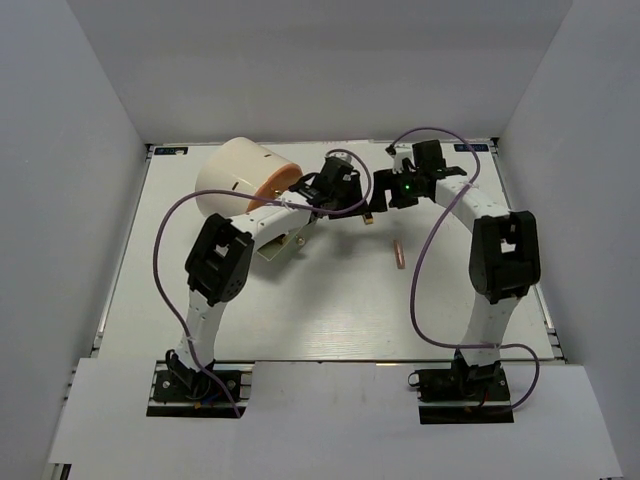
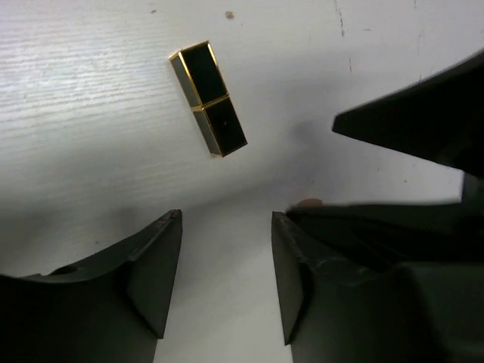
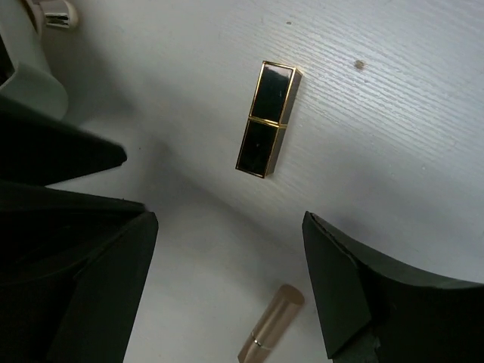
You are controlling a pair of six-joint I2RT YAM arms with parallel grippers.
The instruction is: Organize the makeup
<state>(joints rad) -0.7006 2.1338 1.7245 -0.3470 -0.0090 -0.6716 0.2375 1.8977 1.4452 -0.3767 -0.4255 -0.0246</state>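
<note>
Robot lab: boxed-in benchtop test cell.
Two robot arms, left arm (image 1: 215,265) & right arm (image 1: 505,255), bolted side by side on black base plates (image 1: 195,385) at the near edge of a white table (image 1: 330,310). Plain grey panels (image 1: 70,200) wall it in on left, right & back. Purple cables (image 1: 425,260) loop loose along both arms; a green LED (image 1: 407,186) is lit nr the right wrist. Wrist cams show a white, fine-grained tabletop w/ a gold-and-black lipstick (image 2: 208,98) lying on it.
</note>
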